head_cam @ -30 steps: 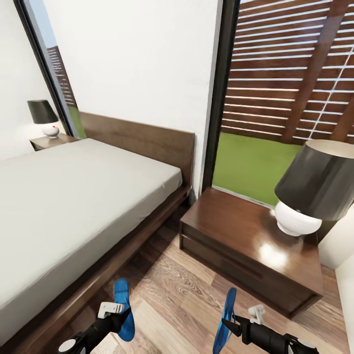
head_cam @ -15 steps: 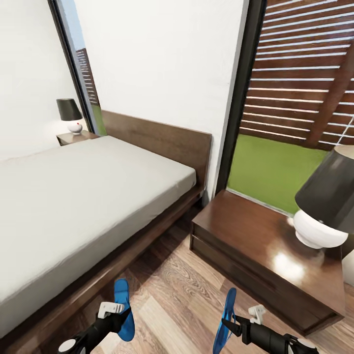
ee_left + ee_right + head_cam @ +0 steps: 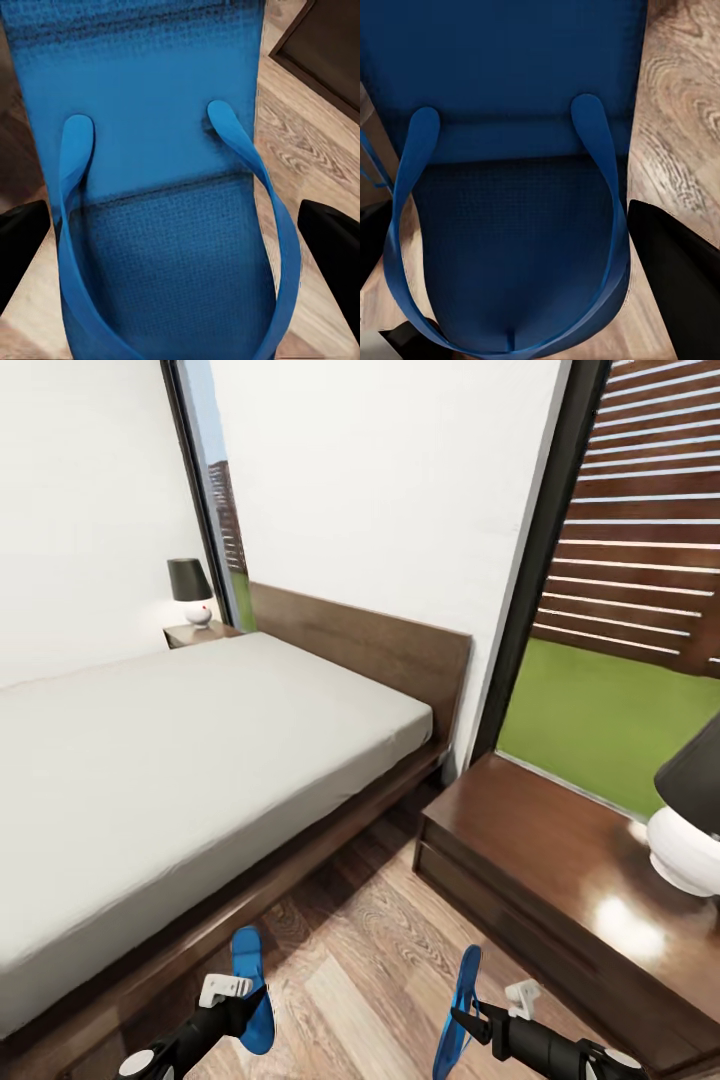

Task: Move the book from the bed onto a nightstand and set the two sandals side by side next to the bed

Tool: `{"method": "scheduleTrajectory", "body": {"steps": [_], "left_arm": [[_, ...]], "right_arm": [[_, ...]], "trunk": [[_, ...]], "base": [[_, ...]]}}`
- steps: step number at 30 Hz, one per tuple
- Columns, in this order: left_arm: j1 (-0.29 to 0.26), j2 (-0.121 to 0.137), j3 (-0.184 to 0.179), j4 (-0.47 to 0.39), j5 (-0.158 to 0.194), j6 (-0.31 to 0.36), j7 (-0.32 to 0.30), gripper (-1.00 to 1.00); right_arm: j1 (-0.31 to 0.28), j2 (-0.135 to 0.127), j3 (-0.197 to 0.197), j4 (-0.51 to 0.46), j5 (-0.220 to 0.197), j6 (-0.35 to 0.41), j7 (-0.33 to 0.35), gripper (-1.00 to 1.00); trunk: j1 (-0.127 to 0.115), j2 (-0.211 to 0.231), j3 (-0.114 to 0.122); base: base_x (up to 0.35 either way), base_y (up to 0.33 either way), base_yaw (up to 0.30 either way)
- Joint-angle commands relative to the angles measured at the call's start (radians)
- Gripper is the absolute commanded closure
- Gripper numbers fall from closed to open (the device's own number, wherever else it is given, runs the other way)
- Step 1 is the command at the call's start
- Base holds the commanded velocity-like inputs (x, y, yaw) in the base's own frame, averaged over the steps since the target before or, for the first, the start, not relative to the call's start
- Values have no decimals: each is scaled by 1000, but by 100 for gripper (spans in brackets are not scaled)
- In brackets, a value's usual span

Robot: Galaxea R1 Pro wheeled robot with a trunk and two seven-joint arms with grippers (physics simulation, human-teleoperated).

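My left gripper [image 3: 238, 1000] is shut on one bright blue sandal [image 3: 250, 990], held low over the wood floor beside the bed frame. The strap side of that sandal [image 3: 165, 187] lies between the dark fingers [image 3: 330, 240]. My right gripper [image 3: 472, 1020] is shut on the other blue sandal [image 3: 460, 1010], held on edge above the floor in front of the near nightstand [image 3: 540, 860]; this sandal [image 3: 517, 150] shows close up beside one finger [image 3: 679, 292]. The bed [image 3: 170, 760] has a bare pale mattress. The book is out of view.
A white-based lamp [image 3: 690, 820] stands on the near nightstand at the right edge. A second nightstand [image 3: 195, 632] with a dark-shaded lamp [image 3: 190, 588] sits beyond the bed's far side. Tall windows show a slatted fence and grass. Wood floor [image 3: 360, 960] lies open between bed and nightstand.
The whole head view has shifted rightward, so the camera has turned left. Both arms and their sandals keep the same place in the picture.
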Motion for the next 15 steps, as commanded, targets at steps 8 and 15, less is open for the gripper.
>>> {"method": "scheduleTrajectory", "body": {"steps": [8,15], "left_arm": [[-1,-1,8,1,-10,-5,-5,100],[-1,-1,7,1,-9,-5,-5,100]], "right_arm": [[-1,1,-8,-1,9,3,7,100],[-1,1,-8,-1,9,3,7,100]], "trunk": [[0,0,-1],[0,0,-1]], "base": [[-130,0,231],[-3,0,231]]}}
